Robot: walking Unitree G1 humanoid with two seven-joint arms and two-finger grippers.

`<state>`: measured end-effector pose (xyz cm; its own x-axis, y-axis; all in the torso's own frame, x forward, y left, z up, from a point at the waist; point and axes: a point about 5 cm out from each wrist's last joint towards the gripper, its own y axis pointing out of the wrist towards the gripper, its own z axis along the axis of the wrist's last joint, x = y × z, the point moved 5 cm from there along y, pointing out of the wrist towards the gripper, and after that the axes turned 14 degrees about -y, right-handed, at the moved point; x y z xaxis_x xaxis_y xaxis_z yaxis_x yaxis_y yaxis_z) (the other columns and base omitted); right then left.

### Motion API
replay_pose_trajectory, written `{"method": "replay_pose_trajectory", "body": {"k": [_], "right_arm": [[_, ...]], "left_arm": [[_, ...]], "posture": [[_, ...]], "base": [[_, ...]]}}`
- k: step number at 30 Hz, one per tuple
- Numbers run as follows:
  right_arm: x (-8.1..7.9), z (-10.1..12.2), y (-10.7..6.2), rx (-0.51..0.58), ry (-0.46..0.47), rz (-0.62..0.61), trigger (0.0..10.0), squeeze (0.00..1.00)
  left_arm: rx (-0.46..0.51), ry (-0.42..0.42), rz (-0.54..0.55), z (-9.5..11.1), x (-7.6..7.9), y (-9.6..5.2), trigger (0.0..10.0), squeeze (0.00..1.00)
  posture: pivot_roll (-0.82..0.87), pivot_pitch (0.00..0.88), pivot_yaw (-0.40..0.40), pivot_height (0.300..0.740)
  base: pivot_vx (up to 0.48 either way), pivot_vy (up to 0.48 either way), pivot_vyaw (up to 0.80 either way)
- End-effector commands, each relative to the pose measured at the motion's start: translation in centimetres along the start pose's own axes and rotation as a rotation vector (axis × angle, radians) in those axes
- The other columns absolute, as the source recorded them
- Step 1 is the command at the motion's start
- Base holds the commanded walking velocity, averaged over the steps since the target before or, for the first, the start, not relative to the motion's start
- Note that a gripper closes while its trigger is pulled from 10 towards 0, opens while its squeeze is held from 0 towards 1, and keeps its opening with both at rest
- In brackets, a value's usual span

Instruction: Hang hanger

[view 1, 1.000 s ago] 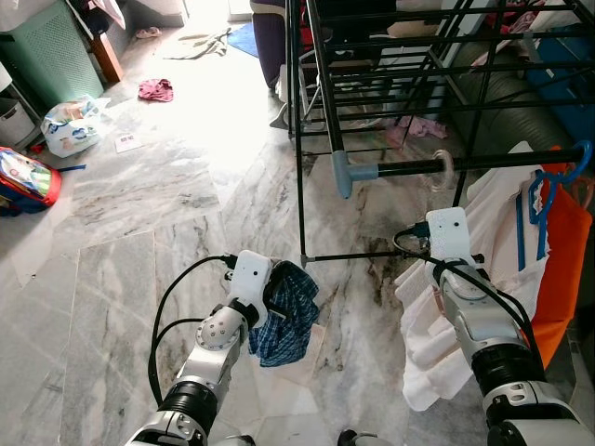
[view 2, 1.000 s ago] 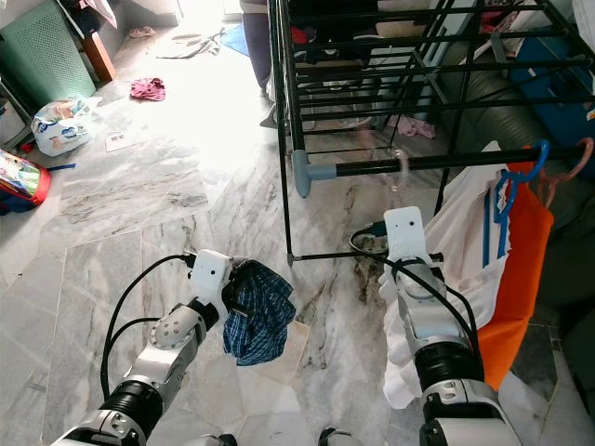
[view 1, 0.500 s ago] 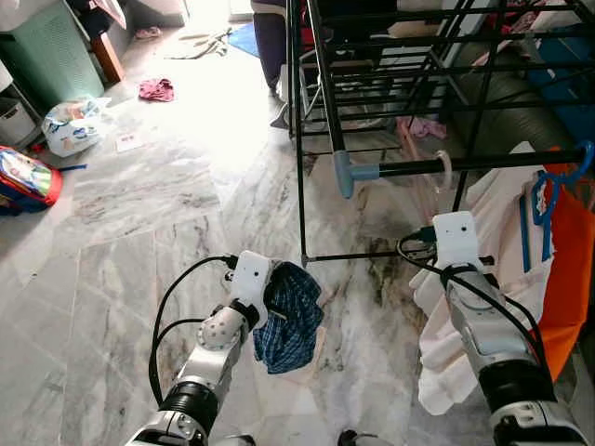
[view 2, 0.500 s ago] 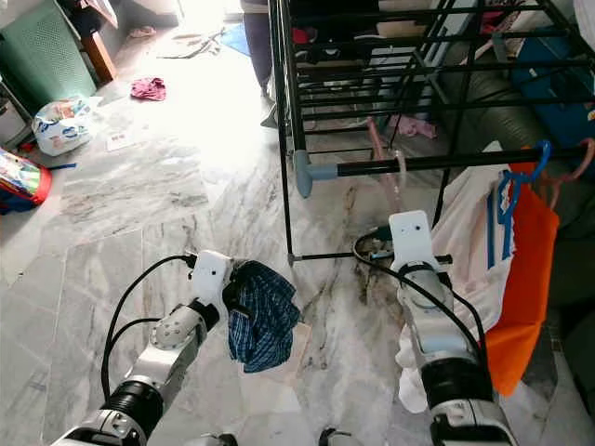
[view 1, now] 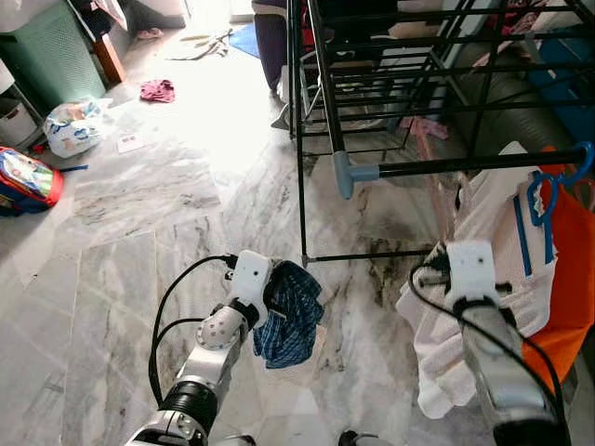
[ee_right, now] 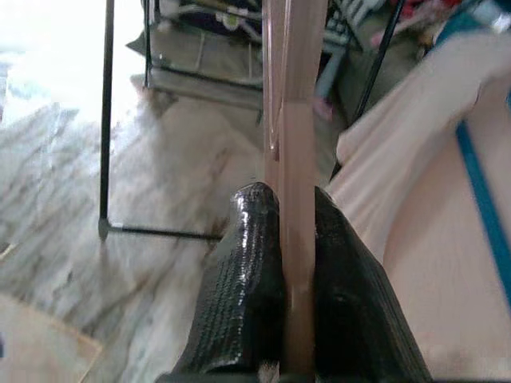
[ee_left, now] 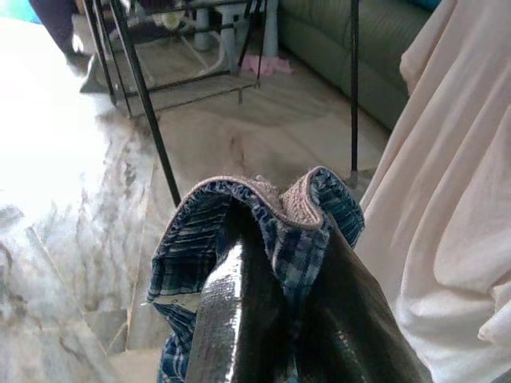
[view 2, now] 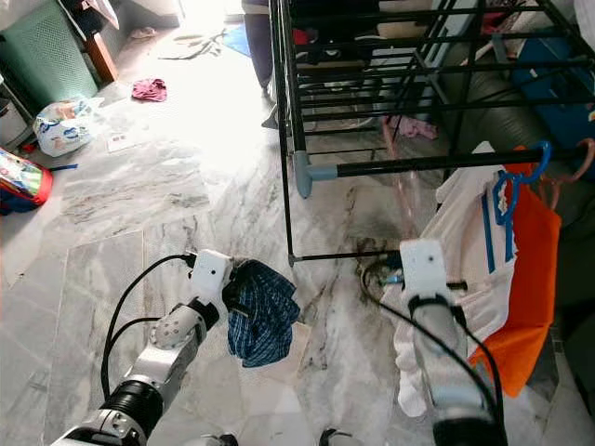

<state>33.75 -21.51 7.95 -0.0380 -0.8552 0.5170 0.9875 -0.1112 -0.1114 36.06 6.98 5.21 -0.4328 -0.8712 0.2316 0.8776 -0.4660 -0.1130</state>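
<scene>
- our right gripper point(ee_right: 294, 239) has its jaws closed on the pink hanger point(ee_right: 289, 104), held upright to reach the rail point(view 1: 446, 165).
- our left gripper point(ee_left: 271, 263) clamps the checked cloth point(view 1: 288, 311), kept aside.

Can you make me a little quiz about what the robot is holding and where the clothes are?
1. True or false: the left gripper is shut on the blue checked cloth.
2. What does the right gripper pinch? A) pink hanger B) red bag C) white shirt
3. What colour is the garment hanging beside the white shirt on the rack rail?

Key: 1 true; 2 A; 3 orange.
</scene>
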Motion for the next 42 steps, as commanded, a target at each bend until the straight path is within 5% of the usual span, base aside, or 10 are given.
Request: {"method": "replay_pose_trajectory", "body": {"k": [1, 2, 5, 11, 16, 28, 42], "right_arm": [[0.0, 0.2, -0.6, 0.017, 0.010, -0.012, 4.7, 0.00], [-0.2, 0.1, -0.8, 0.014, 0.010, -0.008, 8.7, 0.00], [-1.2, -0.1, -1.5, 0.007, 0.022, 0.021, 10.0, 0.00], [-4.6, -0.1, -2.5, 0.013, 0.060, 0.129, 10.0, 0.00], [-6.6, 1.1, -2.8, 0.053, 0.110, 0.190, 10.0, 0.00], [-7.3, 1.4, -2.2, 0.059, 0.153, 0.200, 10.0, 0.00], [-7.3, 2.5, 0.1, 0.089, 0.143, 0.222, 10.0, 0.00]], "left_arm": [[0.013, 0.043, -0.019, 0.2, 0.2, -0.3, 10.0, 0.00], [0.016, 0.056, -0.023, 0.3, 0.1, -0.5, 10.0, 0.00], [0.009, 0.096, -0.028, 0.3, -0.3, -0.9, 10.0, 0.00], [-0.087, 0.147, 0.107, -1.9, -3.7, -2.6, 10.0, 0.00], [-0.061, 0.140, 0.185, -1.9, -4.8, -3.7, 10.0, 0.00], [-0.042, 0.149, 0.314, -2.3, -5.8, -4.6, 10.0, 0.00], [-0.017, 0.147, 0.363, -1.1, -6.2, -3.2, 10.0, 0.00]], "posture": [[-0.03, 0.173, 0.057, 0.740], [-0.03, 0.174, 0.053, 0.740], [-0.02, 0.185, 0.039, 0.740], [0.02, 0.167, 0.013, 0.740], [0.05, 0.179, -0.001, 0.740], [0.08, 0.149, -0.029, 0.740], [0.10, 0.045, -0.057, 0.740]], "base": [[0.000, 0.000, 0.00], [0.000, 0.000, 0.00], [0.000, 0.000, 0.00], [0.000, 0.000, 0.00], [0.000, 0.000, 0.00], [0.000, 0.000, 0.00], [-0.178, 0.000, 0.00]]}}
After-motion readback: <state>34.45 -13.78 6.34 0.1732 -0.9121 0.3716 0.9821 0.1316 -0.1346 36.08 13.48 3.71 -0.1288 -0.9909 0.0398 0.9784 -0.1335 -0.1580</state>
